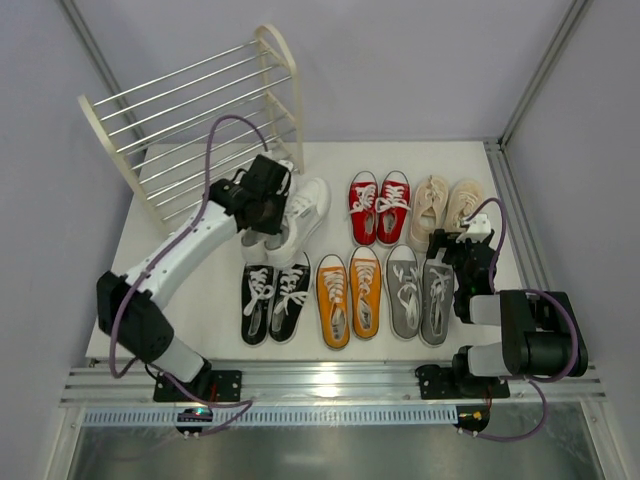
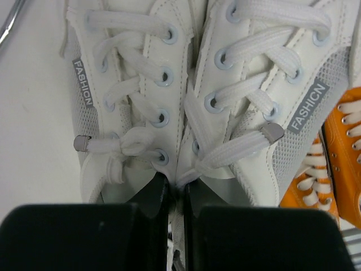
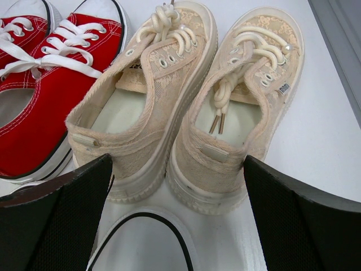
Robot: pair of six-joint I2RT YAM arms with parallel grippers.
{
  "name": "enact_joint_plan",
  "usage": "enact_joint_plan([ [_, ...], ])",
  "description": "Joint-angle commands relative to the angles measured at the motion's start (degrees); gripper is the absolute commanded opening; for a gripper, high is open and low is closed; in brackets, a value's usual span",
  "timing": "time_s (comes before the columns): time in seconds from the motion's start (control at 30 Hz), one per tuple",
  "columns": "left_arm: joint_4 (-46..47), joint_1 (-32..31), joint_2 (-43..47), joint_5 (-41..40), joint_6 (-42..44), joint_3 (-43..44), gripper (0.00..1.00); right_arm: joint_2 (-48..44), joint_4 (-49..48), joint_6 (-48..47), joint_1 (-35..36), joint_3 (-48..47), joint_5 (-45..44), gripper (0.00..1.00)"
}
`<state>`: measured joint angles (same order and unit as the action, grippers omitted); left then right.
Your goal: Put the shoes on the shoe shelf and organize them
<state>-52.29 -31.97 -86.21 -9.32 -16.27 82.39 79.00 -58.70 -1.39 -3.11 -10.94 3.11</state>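
My left gripper (image 1: pixel 265 203) is shut, pinching the touching inner walls of the two white shoes (image 1: pixel 303 215) together; in the left wrist view its fingers (image 2: pixel 176 189) grip the pair (image 2: pixel 127 96) at the tongue end. The pair is held up in the air beside the shoe shelf (image 1: pixel 200 110), which holds nothing. My right gripper (image 1: pixel 462 248) is open and empty, over the toe of a grey shoe (image 3: pixel 141 243) and facing the heels of the beige pair (image 3: pixel 225 130); in the right wrist view the gripper (image 3: pixel 177 161) spans both heels.
The red pair (image 1: pixel 378 207) and beige pair (image 1: pixel 445 208) lie in the back row. The black pair (image 1: pixel 273 300), orange pair (image 1: pixel 348 295) and grey pair (image 1: pixel 420 292) lie in the front row. An orange shoe (image 2: pixel 344 152) shows beside the white pair.
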Motion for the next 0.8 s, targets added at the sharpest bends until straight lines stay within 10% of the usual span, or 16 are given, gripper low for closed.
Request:
enact_joint_plan([
  [0.0,9.75,-0.20,-4.65,0.00,5.72,9.88,0.00,-0.78,-4.94,0.33,0.13,-0.93,0.05,0.97],
  [0.33,8.88,-0.29,-25.03,-3.86,4.33,22.20,0.00,-0.78,-5.02,0.42,0.04,-1.01,0.14,0.97],
  [0.77,14.13,-0.73,-30.34,-5.71,-2.01,18.26,0.10,-0.69,-4.94,0.42,0.04,-1.01,0.22,0.97],
])
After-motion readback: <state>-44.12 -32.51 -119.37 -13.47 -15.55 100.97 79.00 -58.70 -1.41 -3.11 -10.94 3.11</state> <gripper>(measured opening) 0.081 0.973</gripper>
